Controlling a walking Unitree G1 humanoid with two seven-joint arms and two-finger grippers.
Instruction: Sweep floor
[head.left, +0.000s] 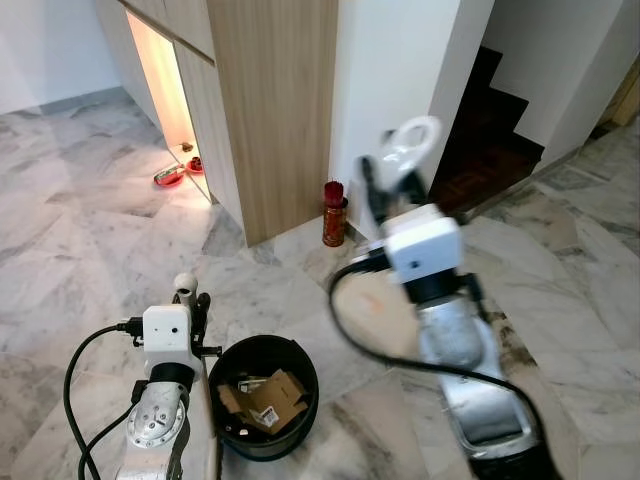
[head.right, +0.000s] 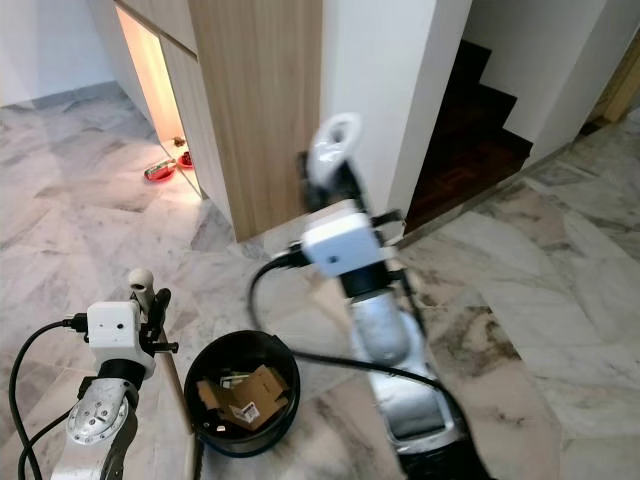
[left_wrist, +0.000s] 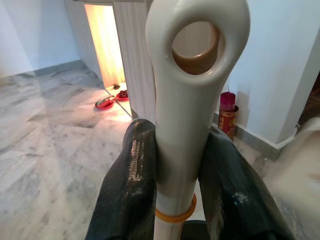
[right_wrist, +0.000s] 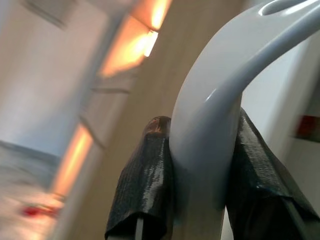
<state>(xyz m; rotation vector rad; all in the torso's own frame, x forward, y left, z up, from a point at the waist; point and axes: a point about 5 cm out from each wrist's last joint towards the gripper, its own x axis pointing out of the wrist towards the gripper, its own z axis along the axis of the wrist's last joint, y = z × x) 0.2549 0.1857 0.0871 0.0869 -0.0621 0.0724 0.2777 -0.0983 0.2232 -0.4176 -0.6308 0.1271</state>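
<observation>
**Floor sweep: both tools in hand, no sweeping yet**

Floor (head.left: 90, 240) is marble tile, looks mostly bare. Left gripper (left_wrist: 175, 165) has its fingers (left_wrist: 131, 185) clamped tight on a cream handle (left_wrist: 192, 100) at about 7 o'clock, right beside the black bin (head.left: 265, 395) full of cardboard scraps. Right gripper (right_wrist: 200, 165) is closed around a white looped handle (head.left: 408, 145), raised at 1 o'clock. My guess: carrying stage. Next, the brush end has to come down onto the tiles. Red tin (head.left: 334, 215) by the wall at 12 has a label, unreadable though.
</observation>
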